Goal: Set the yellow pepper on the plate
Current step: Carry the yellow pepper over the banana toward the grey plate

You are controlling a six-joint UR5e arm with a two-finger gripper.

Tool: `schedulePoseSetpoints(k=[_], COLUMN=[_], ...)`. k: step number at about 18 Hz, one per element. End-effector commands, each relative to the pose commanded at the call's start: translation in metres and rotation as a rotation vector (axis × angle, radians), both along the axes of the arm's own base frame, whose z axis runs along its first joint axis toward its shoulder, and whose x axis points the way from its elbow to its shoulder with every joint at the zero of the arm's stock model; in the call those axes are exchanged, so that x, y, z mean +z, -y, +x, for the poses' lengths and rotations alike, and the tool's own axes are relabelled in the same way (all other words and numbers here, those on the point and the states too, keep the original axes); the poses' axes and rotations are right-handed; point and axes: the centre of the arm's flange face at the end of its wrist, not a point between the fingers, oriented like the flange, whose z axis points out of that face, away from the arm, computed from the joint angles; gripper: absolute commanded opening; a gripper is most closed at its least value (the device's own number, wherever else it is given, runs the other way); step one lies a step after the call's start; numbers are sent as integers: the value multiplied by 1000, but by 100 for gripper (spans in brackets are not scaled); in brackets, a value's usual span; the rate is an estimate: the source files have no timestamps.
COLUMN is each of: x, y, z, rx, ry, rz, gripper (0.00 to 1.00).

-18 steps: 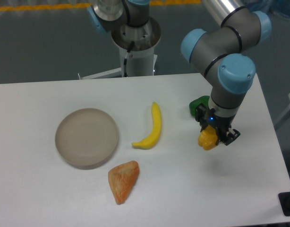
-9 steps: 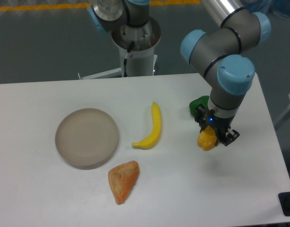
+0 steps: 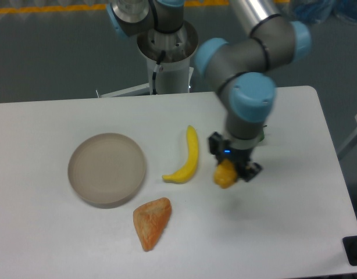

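One arm is working at the table, and its gripper (image 3: pixel 227 172) is clamping the yellow pepper (image 3: pixel 224 175) between its two fingers, holding it clear of the tabletop. Taking the banana (image 3: pixel 186 158) as the landmark, the pepper is hanging just to the banana's right, level with its lower end; the plate (image 3: pixel 107 168) is lying well to the banana's left, bare, with nothing on it. An orange food piece (image 3: pixel 152 221) is resting below the banana and nearer the plate's lower right rim. Judged from this layout, the carry is under way but the placement is not yet done. To do the step well, the arm is best kept high enough to pass over the banana without brushing it, the grasp held firm throughout the crossing. The pepper should be lowered over the plate's middle, not its rim, before the fingers are parted, since a blocky fruit released off-centre is likely to roll.
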Motion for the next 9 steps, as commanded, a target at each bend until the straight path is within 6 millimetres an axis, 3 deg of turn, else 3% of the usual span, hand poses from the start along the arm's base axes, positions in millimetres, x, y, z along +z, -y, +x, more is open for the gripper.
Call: schedulePoseSetpoints(k=[3,4,9], x=[-5,-7,-23], y=[11,12,-8], z=[53,63,123], rx=[-67,-74,-97], ry=[14,16,32], rz=[-15,-18,-26], gripper=[18,18,18])
